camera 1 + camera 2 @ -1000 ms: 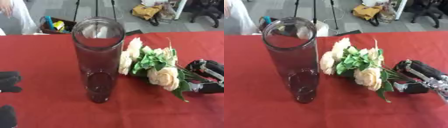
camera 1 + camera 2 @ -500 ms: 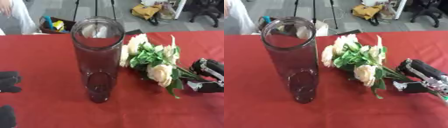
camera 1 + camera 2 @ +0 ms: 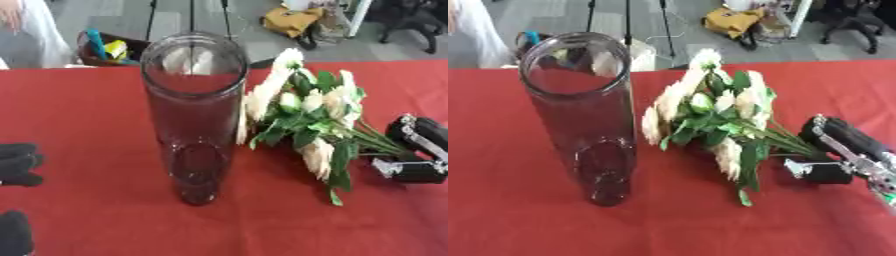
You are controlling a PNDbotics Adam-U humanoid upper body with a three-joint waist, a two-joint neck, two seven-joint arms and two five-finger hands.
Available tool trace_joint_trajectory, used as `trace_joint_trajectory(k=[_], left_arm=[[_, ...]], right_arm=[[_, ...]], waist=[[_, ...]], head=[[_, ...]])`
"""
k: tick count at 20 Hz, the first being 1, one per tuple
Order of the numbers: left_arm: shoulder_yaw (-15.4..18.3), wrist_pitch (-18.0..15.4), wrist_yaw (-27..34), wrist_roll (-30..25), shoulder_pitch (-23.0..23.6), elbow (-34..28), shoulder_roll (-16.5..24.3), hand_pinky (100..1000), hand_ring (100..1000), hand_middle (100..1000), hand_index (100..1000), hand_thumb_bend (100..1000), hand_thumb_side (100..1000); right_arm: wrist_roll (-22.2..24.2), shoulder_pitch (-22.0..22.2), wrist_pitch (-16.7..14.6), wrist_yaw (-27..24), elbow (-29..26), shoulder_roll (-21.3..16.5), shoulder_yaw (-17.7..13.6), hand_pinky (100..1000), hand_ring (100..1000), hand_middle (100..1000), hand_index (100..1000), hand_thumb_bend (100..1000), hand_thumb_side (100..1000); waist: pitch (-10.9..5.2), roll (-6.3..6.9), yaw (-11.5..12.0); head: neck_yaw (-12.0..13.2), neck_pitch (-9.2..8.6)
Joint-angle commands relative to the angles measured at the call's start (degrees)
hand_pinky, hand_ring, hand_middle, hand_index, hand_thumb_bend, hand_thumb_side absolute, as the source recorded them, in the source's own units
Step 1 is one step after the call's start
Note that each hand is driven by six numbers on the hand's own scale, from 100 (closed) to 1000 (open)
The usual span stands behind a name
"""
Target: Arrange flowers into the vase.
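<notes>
Item: one tall clear vase (image 3: 194, 115), upright and empty on the red desk (image 3: 87, 100). Item: one bunch of cream flowers (image 3: 710, 122), blooms just beside the vase, stems pinched in the right hand (image 3: 837, 152), fingers curled round them. Left hand (image 3: 17, 162) idle at the desk's left edge, fingers open, holding nothing; no flowers arranged yet.

Vase (image 3: 194, 115) mouth open above; flowers (image 3: 710, 125) crowd its right side.
</notes>
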Motion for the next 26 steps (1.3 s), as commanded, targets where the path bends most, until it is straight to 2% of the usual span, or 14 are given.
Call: trace_joint_trajectory(k=[1, 3, 7, 10, 11, 12, 13, 16, 17, 20, 26], left_arm=[[-0.55, -0.01, -0.19, -0.38, -0.36, -1.02, -0.09, 586, 692, 722, 775, 100, 735], [-0.55, -0.03, -0.25, -0.53, -0.38, -1.02, -0.08, 587, 693, 722, 775, 100, 734], [-0.53, -0.04, -0.35, -0.8, -0.35, -1.02, -0.08, 586, 692, 720, 775, 100, 732], [-0.51, -0.06, -0.38, -0.86, -0.35, -1.02, -0.07, 586, 692, 720, 775, 100, 732], [-0.52, -0.04, -0.41, -0.92, -0.32, -1.02, -0.06, 585, 691, 718, 775, 100, 730], [-0.53, -0.02, -0.47, -1.01, -0.3, -1.02, -0.05, 585, 691, 718, 775, 100, 730], [-0.54, -0.02, -0.56, -1.14, -0.28, -1.02, -0.02, 585, 690, 717, 774, 100, 727], [-0.53, -0.07, -0.74, -1.42, -0.3, -1.02, 0.05, 585, 688, 714, 771, 100, 723], [-0.52, -0.04, -0.76, -1.49, -0.28, -1.02, 0.06, 584, 688, 714, 768, 100, 722], [-0.53, 0.0, -0.76, -1.64, -0.33, -1.02, 0.12, 585, 688, 714, 769, 100, 716], [-0.53, 0.09, -0.74, -1.94, -0.37, -1.02, 0.21, 584, 688, 714, 769, 100, 712]], right_arm=[[-0.85, -0.19, -0.21, 0.43, -0.15, -1.29, -0.54, 266, 426, 100, 182, 100, 495], [-1.4, -0.21, -0.32, 0.61, 0.05, -1.19, -0.65, 236, 396, 100, 167, 130, 502], [-3.19, -0.37, -0.79, 0.1, 0.79, -0.99, -0.89, 189, 358, 100, 144, 305, 607], [-4.93, -0.34, -1.54, -0.62, 1.3, -1.0, -0.87, 182, 352, 100, 140, 309, 619], [-5.58, -0.39, -1.88, -0.94, 1.3, -0.93, -0.95, 176, 349, 100, 133, 314, 658], [-6.41, -0.35, -2.28, -1.35, 1.27, -0.87, -1.02, 176, 349, 100, 133, 314, 658], [-7.5, -0.35, -2.63, -1.92, 1.19, -0.79, -1.16, 164, 343, 100, 128, 292, 730], [-11.18, -0.15, -2.9, -3.42, 1.18, -0.79, -1.48, 153, 341, 100, 117, 204, 800], [-12.5, -0.09, -2.75, -3.74, 1.21, -0.81, -1.53, 149, 341, 100, 100, 224, 824], [-16.83, 0.07, -1.43, -4.49, 1.26, -0.88, -1.59, 142, 340, 100, 100, 100, 814], [-21.11, 0.46, 0.72, -5.55, 0.91, -1.01, -1.05, 131, 331, 100, 100, 100, 842]], waist=[[-1.17, -0.3, -0.14], [-1.15, -0.3, -0.16], [-1.16, -0.26, -0.17], [-1.17, -0.24, -0.17], [-1.16, -0.24, -0.21], [-1.15, -0.24, -0.26], [-1.17, -0.26, -0.27], [-1.31, -0.34, -0.17], [-1.36, -0.36, -0.13], [-1.55, -0.43, -0.06], [-1.85, -0.5, 0.05]], head=[[-0.05, -0.97], [-0.01, -0.98], [-0.01, -0.95], [0.0, -0.94], [0.04, -0.89], [0.07, -0.84], [0.16, -0.79], [0.32, -0.59], [0.34, -0.55], [0.36, -0.46], [0.57, -0.32]])
